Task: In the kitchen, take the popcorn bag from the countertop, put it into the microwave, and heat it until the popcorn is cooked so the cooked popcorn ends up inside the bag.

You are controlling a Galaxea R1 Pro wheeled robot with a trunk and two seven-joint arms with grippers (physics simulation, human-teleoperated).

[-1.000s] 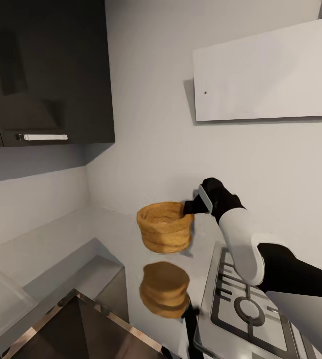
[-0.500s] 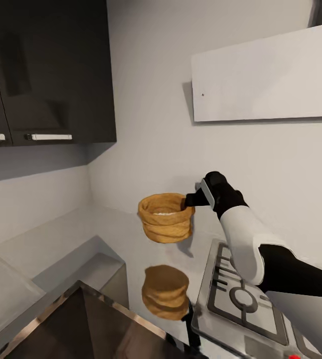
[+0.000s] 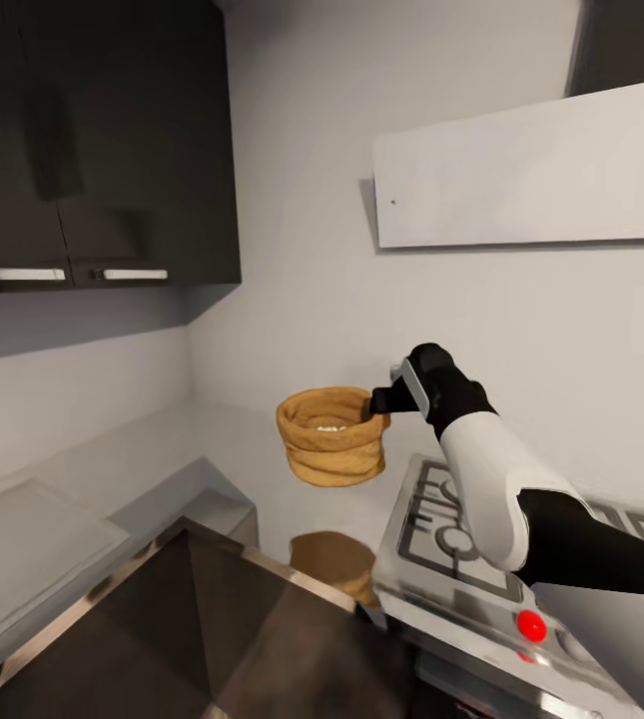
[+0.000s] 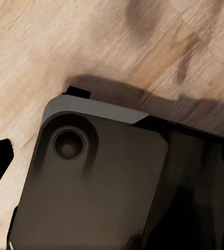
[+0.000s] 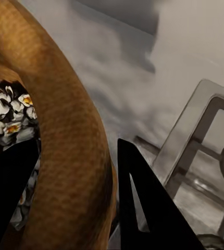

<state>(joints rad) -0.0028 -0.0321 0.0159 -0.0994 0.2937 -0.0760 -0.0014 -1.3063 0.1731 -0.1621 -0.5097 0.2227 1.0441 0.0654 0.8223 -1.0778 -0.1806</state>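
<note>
Head view: my right gripper point(image 3: 381, 399), clamped on the rim at 3 o'clock, has raised the wrinkled tan-orange popcorn bag point(image 3: 331, 436) higher above the glossy steel countertop point(image 3: 252, 469), so I judge transfer underway.

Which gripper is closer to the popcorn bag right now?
Right. The right gripper is clamped on the popcorn bag's rim, holding it above the countertop. The left wrist view faces wood floor, away from the bag.

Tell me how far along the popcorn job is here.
Done: the right gripper has the bag by its rim, lifted clear of the countertop. Popcorn shows inside. In hand: carrying it, beside the stove. Left: placing it in the microwave and heating.
</note>
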